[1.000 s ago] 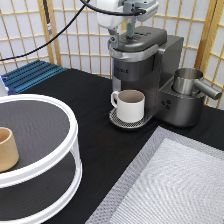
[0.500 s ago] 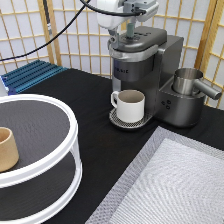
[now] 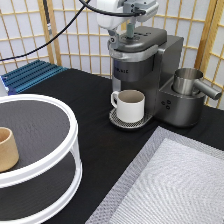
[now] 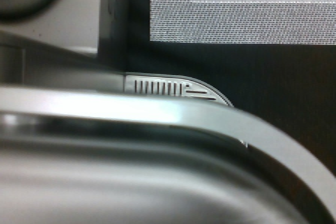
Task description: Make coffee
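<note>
Pincer [image 3: 121, 36] rests on the closed lid of the coffee maker [image 3: 142, 75], fingers open; the coffee pod is not visible, judged light, thin-walled, best held by its rim.

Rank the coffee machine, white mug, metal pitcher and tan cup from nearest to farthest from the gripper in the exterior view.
The gripper sits at the machine's top.
1. Coffee machine, directly under it.
2. White mug on the drip tray and metal pitcher to the right: too close to call.
3. Tan cup, far left on the white tiered stand.
</note>
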{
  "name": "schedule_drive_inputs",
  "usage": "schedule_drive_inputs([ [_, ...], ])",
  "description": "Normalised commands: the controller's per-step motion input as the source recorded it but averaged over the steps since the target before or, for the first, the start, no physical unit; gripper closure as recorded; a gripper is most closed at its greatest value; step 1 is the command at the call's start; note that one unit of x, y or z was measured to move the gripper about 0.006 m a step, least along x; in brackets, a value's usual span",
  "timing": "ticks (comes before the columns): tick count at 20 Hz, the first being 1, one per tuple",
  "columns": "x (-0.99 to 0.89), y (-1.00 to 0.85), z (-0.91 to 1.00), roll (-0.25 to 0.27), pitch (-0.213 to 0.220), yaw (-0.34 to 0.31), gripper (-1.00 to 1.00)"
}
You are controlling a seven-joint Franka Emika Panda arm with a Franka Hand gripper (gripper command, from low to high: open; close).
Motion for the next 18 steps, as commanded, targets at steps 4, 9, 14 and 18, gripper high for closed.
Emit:
schedule_drive_inputs([
  [4, -0.21, -0.06, 1.00, 0.010, 0.052, -0.024, -1.00],
  [9, -0.04, -0.68, 0.91, 0.141, 0.025, 0.000, -1.00],
  [14, 0.00, -0.97, 0.22, 0.191, 0.004, 0.000, -1.00],
  [18, -0.04, -1.00, -0.24, 0.159, -0.001, 0.000, -1.00],
])
